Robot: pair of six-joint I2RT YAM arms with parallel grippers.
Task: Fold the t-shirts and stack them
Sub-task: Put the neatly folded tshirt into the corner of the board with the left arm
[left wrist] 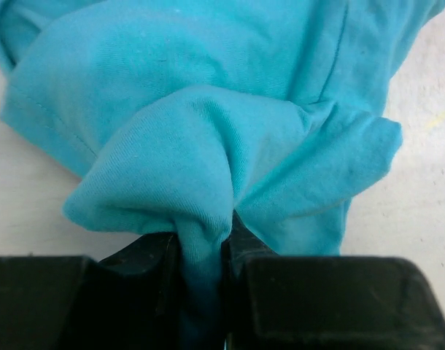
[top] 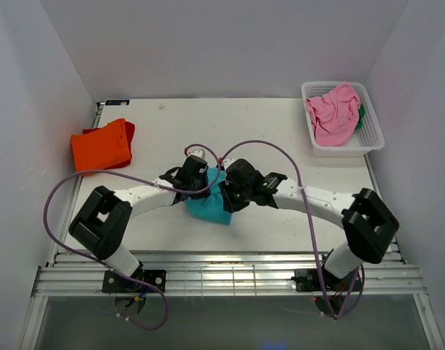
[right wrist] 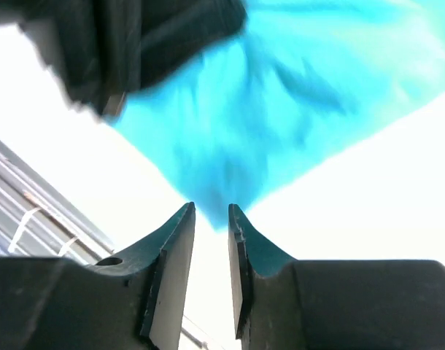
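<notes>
A folded orange t-shirt [top: 101, 146] lies at the left edge of the surface [top: 266, 131]. At the middle, the left pincer [left wrist: 203, 244] is clamped on a bunched fold of the teal t-shirt [top: 210, 207], which sits crumpled between both arms. The right pincer [right wrist: 211, 219] stands narrowly parted just beside the cloth, gripping nothing. Far right, a pink t-shirt [top: 333, 115] fills the white basket [top: 374, 137].

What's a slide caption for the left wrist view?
Left claw shut on a bunched fold of the soft teal cloth t-shirt, white tabletop visible beside it.
</notes>
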